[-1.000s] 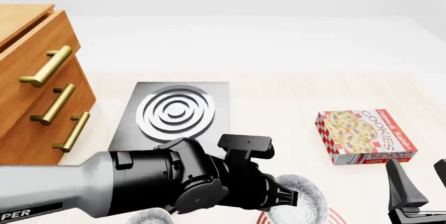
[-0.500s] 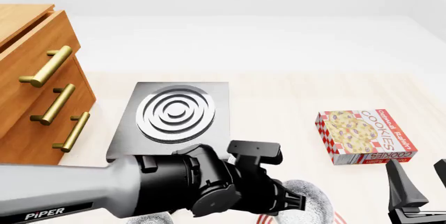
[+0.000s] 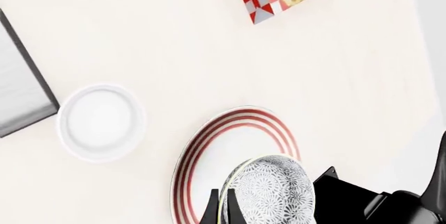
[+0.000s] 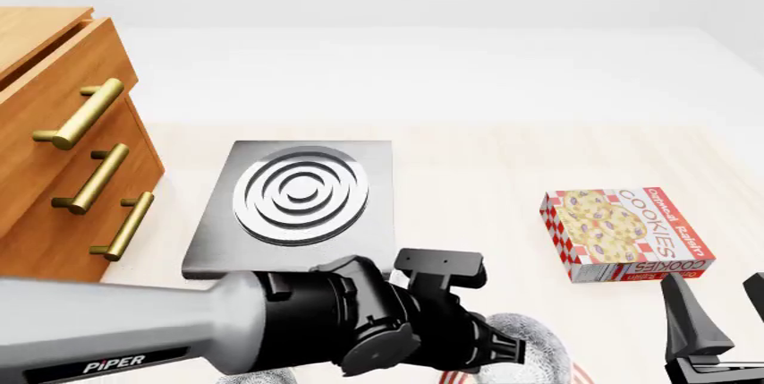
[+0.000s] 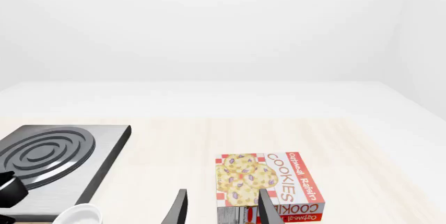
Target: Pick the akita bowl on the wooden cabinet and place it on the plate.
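Gripping akita bowl (image 3: 272, 192) over plate (image 3: 209, 151), cup (image 3: 101, 122) beside

The left arm, black all along, reaches low across the near table edge from the orange-brown wooden cabinet (image 4: 60, 151) side; its left gripper (image 3: 221, 208) pinches the speckled black-and-white akita bowl's (image 3: 272, 192) rim. The right gripper (image 5: 219, 208) hangs parted, fingers empty.
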{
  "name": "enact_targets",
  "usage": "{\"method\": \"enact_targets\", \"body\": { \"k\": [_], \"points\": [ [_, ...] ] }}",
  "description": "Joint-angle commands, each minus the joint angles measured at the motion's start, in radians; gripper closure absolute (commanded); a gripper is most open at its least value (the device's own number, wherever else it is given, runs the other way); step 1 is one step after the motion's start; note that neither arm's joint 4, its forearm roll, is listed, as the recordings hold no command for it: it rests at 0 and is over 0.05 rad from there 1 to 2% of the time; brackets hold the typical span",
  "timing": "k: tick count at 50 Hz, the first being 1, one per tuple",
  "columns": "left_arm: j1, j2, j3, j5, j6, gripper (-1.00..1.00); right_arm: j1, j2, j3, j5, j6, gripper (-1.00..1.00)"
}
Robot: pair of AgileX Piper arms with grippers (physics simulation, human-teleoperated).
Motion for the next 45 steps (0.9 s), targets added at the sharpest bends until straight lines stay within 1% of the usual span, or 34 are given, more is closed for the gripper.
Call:
{"method": "enact_targets", "body": {
  "k": [1, 28, 45],
  "points": [
    [0.008, 0.013, 0.0, -0.021, 0.002, 1.0, 0.0, 0.0, 0.0, 0.0, 0.0, -1.0],
    [-0.013, 0.055, -0.013, -0.041, -0.017, 1.0, 0.0, 0.0, 0.0, 0.0, 0.0, -1.0],
    [-0.002, 0.062, -0.013, -0.046, -0.016, 1.0, 0.0, 0.0, 0.0, 0.0, 0.0, -1.0]
  ]
}}
